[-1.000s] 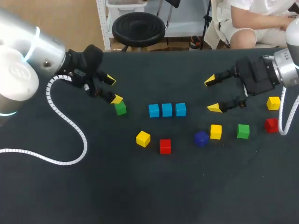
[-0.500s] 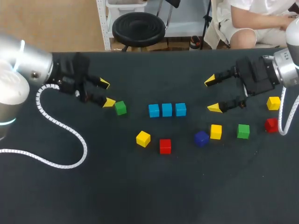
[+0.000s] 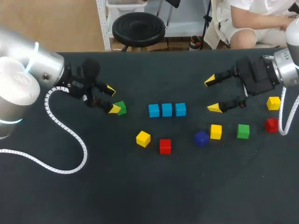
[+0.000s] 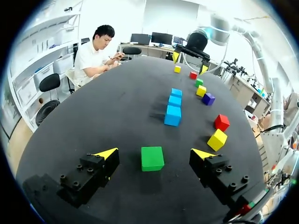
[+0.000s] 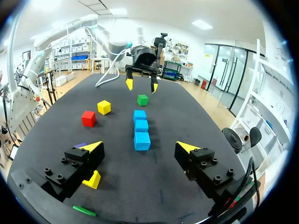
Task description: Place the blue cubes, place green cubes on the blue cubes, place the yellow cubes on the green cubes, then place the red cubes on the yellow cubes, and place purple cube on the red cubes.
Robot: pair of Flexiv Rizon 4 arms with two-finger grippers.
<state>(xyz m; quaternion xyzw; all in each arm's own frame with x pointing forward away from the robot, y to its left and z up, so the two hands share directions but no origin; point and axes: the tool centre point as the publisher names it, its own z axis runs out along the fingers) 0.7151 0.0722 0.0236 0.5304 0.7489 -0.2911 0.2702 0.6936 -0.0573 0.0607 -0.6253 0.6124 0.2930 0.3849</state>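
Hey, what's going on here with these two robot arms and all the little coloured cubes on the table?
The left gripper is open with a green cube lying between its fingers, not gripped. The right gripper is open too, holding nothing and facing the row of three blue cubes. Nothing is stacked yet: the purple cube and the loose yellow, red and green cubes lie singly on the table.

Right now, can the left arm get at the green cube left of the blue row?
Probably yes. The left hand is open, the green cube sits between its fingertips in the wrist view, and nothing else is near it.
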